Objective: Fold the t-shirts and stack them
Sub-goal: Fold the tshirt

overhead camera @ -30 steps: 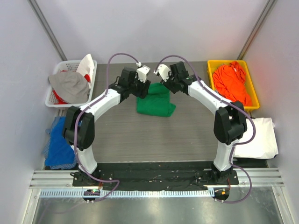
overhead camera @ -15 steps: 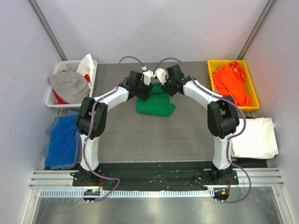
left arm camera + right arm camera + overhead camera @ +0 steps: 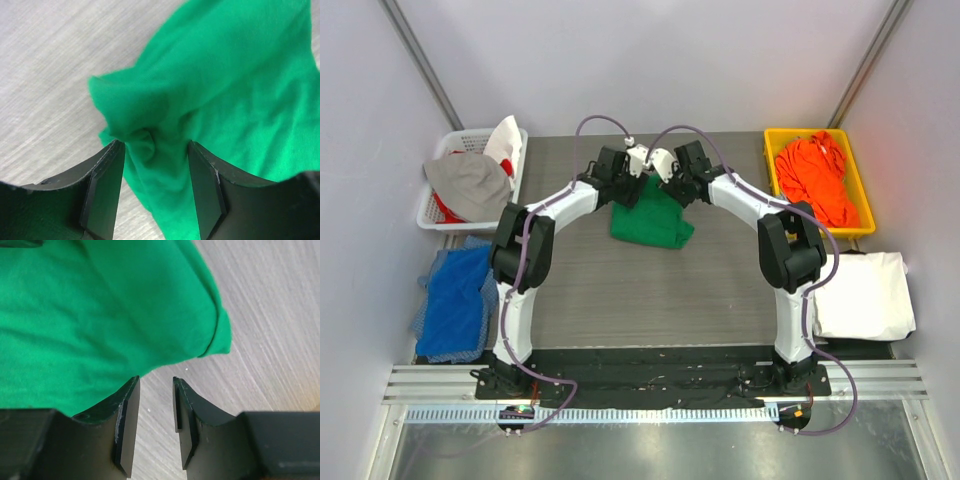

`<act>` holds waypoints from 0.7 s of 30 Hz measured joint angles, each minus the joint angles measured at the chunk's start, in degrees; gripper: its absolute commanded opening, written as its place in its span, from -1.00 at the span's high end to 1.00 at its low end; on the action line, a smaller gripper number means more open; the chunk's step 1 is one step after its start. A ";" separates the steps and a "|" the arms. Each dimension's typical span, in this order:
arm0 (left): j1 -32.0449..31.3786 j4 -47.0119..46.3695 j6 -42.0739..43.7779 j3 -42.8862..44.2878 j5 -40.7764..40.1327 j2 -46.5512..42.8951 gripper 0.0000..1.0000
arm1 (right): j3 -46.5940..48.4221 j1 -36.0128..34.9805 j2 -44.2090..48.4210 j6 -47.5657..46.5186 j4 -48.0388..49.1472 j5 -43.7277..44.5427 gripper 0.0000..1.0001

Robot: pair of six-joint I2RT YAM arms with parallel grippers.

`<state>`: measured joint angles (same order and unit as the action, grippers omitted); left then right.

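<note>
Status: green shirt (image 3: 652, 222) sits on the far half of the worktop (image 3: 620, 290), part-folded into a compact lump, not flat or squared. Both arms reach to its far edge, wrists nearly touching above it. Left jaws: about half open and not closed on anything yet, with a bunched fold of the green shirt lying beneath and between them in the left wrist view. Right jaws: narrow gap, bare worktop visible through it, nothing between them. The green shirt's hem lies just beside one jaw, not in the gap. So I read no real grip yet on either side. Orange shirt (image 3: 817, 180) is right of the green shirt, crumpled in a yellow bin (image 3: 790, 132), and looks untouched. White shirt (image 3: 865, 295) is right of and nearer than the green shirt, past the worktop edge, flat and roughly square. It's probably folded already, but I can't confirm that from above. Left of the green shirt is a white basket (image 3: 470, 133) with grey, red and white cloth, plus a blue cloth (image 3: 455, 300) nearer in. Neither is clearly part of the job. Progress call: early-to-middle. Maybe one shirt done, green one mid-fold, orange to do, no stack anywhere yet.
</note>
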<state>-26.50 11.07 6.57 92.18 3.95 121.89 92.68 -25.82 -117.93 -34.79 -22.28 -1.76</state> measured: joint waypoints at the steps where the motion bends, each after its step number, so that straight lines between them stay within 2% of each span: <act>1: 0.00 0.04 -0.02 0.42 -0.22 0.00 -0.15 | 0.00 0.00 -0.09 0.00 0.50 -0.07 0.21; 8: 0.00 0.33 -0.07 4.42 -3.32 1.07 -0.10 | 0.00 -0.02 -2.45 0.42 4.85 0.39 0.22; 21: 0.07 0.57 0.15 6.73 -7.39 6.75 -0.05 | 0.00 0.07 -7.21 0.85 7.91 0.79 0.24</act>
<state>-26.44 11.64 6.72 98.91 -3.44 128.64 92.68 -25.76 -125.14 -33.93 -14.37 -0.97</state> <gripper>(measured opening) 0.537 0.385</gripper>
